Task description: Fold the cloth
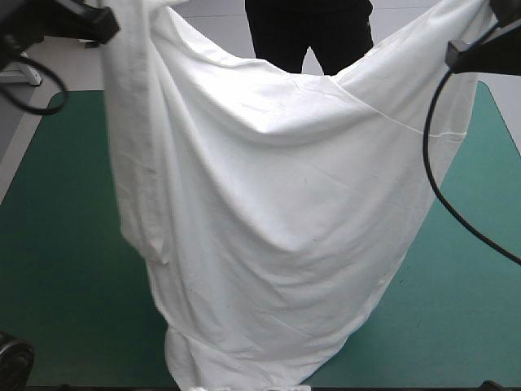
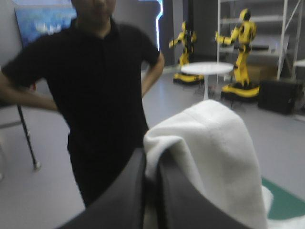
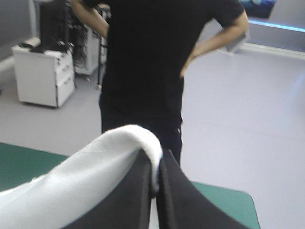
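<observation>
- High view: the white short-sleeved cotton T-shirt (image 1: 277, 204) hangs as a broad sheet over the teal-green table cover (image 1: 57, 269). Its bunched lower end is at the table's near edge.
- Higher up, the cloth widens, creased lengthwise, and hides the cover's middle.
- Its top edge sags in a curve between two raised corners.
- Left wrist view: the left gripper of broad black fingers (image 2: 151, 160) is clamped on a thick fold.
- Right wrist view: the right gripper (image 3: 156, 164) pinches a rolled edge.

T-shirt (image 1: 277, 212) aloft over teal-green cover (image 1: 57, 244)
</observation>
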Robot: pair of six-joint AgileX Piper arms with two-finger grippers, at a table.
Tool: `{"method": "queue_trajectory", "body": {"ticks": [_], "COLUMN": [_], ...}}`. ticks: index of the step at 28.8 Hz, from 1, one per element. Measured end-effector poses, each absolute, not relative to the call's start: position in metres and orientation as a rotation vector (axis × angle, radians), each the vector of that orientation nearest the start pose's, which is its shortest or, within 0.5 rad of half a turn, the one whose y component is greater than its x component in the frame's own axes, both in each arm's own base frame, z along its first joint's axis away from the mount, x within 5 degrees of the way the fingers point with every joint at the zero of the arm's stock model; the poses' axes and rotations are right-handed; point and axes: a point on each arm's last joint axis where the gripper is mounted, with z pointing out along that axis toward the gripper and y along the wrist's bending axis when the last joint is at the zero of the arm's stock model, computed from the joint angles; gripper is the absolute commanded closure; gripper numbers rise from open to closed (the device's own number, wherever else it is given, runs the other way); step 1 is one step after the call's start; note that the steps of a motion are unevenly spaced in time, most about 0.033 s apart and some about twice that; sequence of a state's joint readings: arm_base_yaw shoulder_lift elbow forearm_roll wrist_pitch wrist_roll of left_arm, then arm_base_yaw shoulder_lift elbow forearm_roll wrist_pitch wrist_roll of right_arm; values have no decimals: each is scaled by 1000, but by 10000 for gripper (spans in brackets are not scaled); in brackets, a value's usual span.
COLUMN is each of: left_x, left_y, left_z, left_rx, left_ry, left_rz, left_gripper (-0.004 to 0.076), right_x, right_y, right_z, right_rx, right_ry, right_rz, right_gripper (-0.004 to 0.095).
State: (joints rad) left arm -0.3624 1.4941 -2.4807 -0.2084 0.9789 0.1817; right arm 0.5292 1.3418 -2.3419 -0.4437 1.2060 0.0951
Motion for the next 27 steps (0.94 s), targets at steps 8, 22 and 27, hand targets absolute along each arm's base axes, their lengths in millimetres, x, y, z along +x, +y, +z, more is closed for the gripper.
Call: {"method": "queue_trajectory", "body": {"ticks": [8, 22, 27], "left_x": [304, 422, 457], "left_y": [-125, -160, -173], "left_z": [547, 414, 349], "left_rx": [523, 568, 597], "left_ry": [1838, 2127, 2248], "left_rz": [-260, -113, -104], "left_gripper": [733, 733, 733], "right_x": [241, 390, 419], "right_y": [88, 67, 54], "right_z": [549, 403, 361], "right_rx": [-236, -25, 25], "right_ry": [1950, 2350, 2450], "right_rz": [-180, -15, 11], "right_gripper": [925, 925, 925]}}
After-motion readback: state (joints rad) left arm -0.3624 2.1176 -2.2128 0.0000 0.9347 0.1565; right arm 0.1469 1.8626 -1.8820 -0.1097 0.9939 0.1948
